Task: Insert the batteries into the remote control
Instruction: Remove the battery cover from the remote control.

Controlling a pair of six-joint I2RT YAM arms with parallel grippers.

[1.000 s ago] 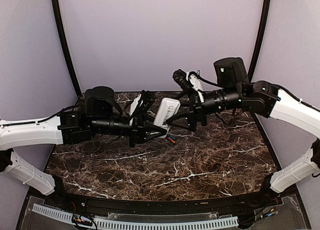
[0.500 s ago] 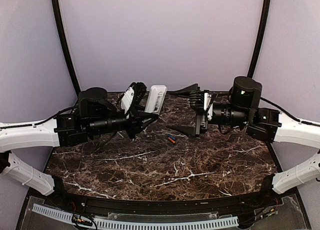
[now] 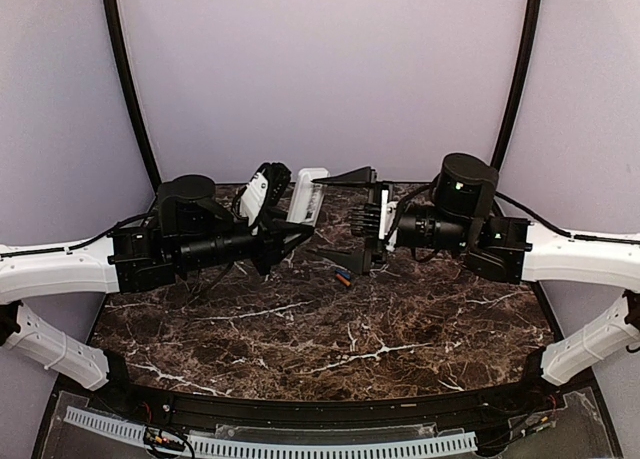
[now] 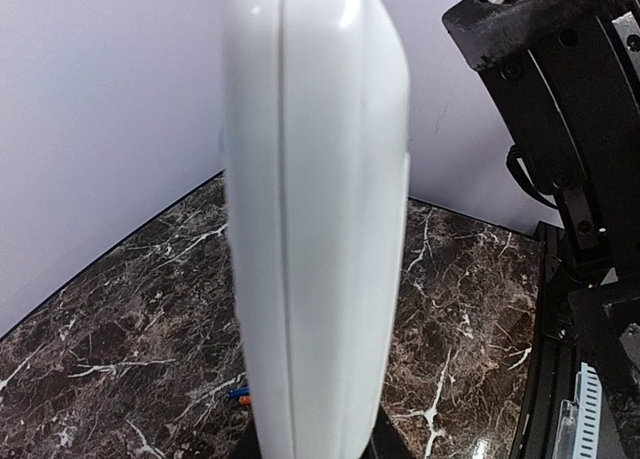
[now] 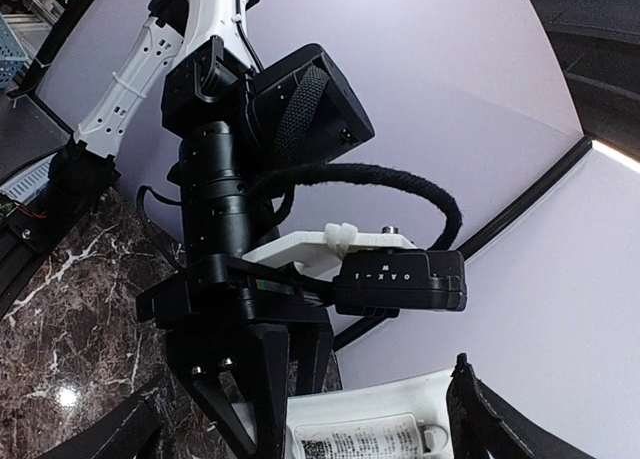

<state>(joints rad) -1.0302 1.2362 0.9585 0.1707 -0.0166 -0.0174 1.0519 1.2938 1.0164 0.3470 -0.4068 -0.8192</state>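
My left gripper [image 3: 295, 229] is shut on the lower end of the white remote control [image 3: 308, 194] and holds it upright above the table's back. In the left wrist view the remote [image 4: 315, 209] is seen edge-on and fills the middle. My right gripper [image 3: 330, 219] is open wide, and its fingers [image 3: 345, 176] stand on either side of the remote's free end. In the right wrist view the remote's labelled back [image 5: 380, 434] lies between the fingers [image 5: 490, 409], not clamped. The orange and blue batteries [image 3: 343, 276] lie on the marble below and also show in the left wrist view [image 4: 238, 396].
The dark marble table [image 3: 350, 339] has a black rim and pale purple walls around it. The right arm's black body [image 4: 560, 129] stands close on the right of the left wrist view. The left wrist camera [image 5: 400, 279] faces the right gripper.
The left gripper moved the remote back and to the left. The right gripper let go, drew back to the right, then came left again with its jaws wide around the remote's end.
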